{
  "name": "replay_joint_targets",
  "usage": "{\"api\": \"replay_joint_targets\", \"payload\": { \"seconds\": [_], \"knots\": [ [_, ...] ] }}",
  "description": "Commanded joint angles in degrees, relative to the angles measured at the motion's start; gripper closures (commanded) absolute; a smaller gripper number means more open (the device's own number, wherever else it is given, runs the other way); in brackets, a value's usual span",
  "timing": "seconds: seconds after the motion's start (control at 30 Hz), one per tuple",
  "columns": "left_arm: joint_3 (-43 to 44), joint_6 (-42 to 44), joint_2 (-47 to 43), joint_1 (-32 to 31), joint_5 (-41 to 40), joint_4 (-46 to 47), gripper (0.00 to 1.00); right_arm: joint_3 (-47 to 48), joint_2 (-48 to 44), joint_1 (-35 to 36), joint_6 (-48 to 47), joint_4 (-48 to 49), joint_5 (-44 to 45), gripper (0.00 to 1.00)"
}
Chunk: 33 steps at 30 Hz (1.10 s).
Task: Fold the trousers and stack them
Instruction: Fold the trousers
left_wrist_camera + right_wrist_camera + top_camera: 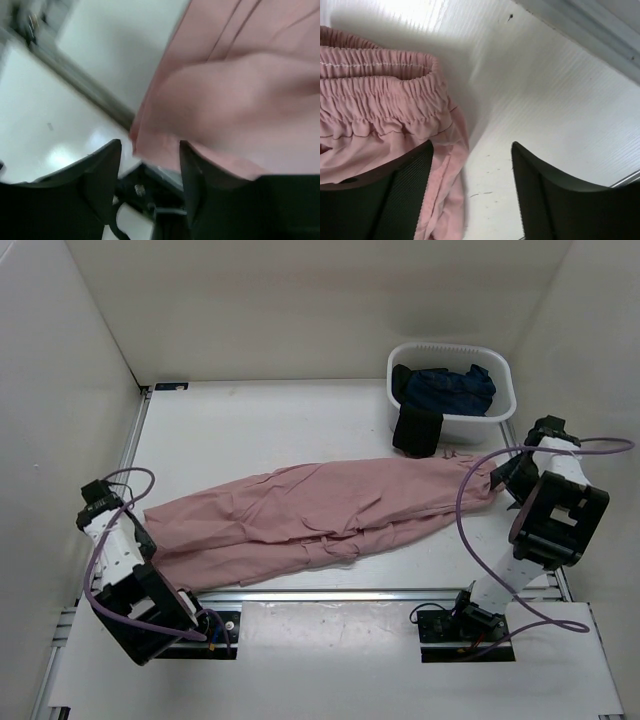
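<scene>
The dusty-pink trousers (320, 515) lie stretched across the table, leg ends at the left and gathered waistband (380, 95) at the right. My left gripper (150, 537) is at the leg ends. In the left wrist view it (150, 150) is open, and a blurred pink hem (160, 145) hangs loose between its fingertips. My right gripper (497, 480) is at the waistband end. In the right wrist view it (472, 147) stands open over bare table. The trousers' edge (447, 195) lies against its left finger (405, 185), not pinched.
A white basket (500, 410) at the back right holds dark navy garments (455, 390), and one black piece (415, 430) hangs over its rim onto the table. An aluminium rail (330, 595) runs along the near edge. White walls enclose the table.
</scene>
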Motion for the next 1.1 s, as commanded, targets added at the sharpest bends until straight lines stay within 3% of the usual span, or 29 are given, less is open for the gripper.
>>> {"api": "replay_joint_targets", "payload": {
  "seconds": [0.0, 0.07, 0.17, 0.33, 0.43, 0.53, 0.63, 0.7, 0.93, 1.03, 1.07],
  "knots": [
    [-2.97, -0.01, -1.42, 0.38, -5.19, -6.33, 0.36, -0.94, -0.78, -0.97, -2.88, 0.92, -0.32, 0.29],
    [-3.59, -0.01, -2.56, 0.38, -6.15, -9.92, 0.26, -0.94, -2.88, 1.82, -4.89, 0.92, 0.38, 0.28],
    [-1.23, -0.01, -2.56, 0.38, -7.39, -11.35, 0.22, 1.95, -6.13, 9.36, -7.79, -1.62, 7.03, 0.28],
    [19.05, -0.01, 3.49, 0.38, -1.34, -18.46, 0.22, 9.87, -9.12, 27.56, -8.25, -10.58, 24.70, 0.25],
    [26.90, -0.01, 9.64, 0.38, 1.40, -20.49, 0.22, 10.49, -10.80, 41.87, -4.82, -11.91, 29.55, 0.30],
    [25.60, -0.01, 13.52, -2.34, 2.45, -20.49, 0.21, 7.95, -12.20, 52.42, -6.20, -4.93, 23.97, 0.31],
    [19.56, -0.01, 14.23, -3.13, 2.45, -18.92, 0.19, 6.36, -10.01, 60.60, -16.57, 3.09, 4.87, 0.24],
    [15.42, -0.01, 12.56, -3.13, 1.93, -15.94, 0.16, 6.36, -7.99, 64.93, -23.23, 4.70, -0.30, 0.20],
    [3.27, -0.01, 10.10, -3.13, 3.94, -11.44, 0.13, 7.76, -1.31, 79.08, -33.80, 6.02, -5.50, 0.20],
    [0.99, -0.01, 10.10, -3.13, 5.18, -9.86, 0.18, 9.69, 2.99, 81.82, -34.96, 7.16, -5.50, 0.20],
    [0.37, -0.01, 10.10, -3.13, 5.18, -9.16, 0.26, 11.26, 5.70, 81.82, -34.96, 7.16, -3.59, 0.20]
  ]
}}
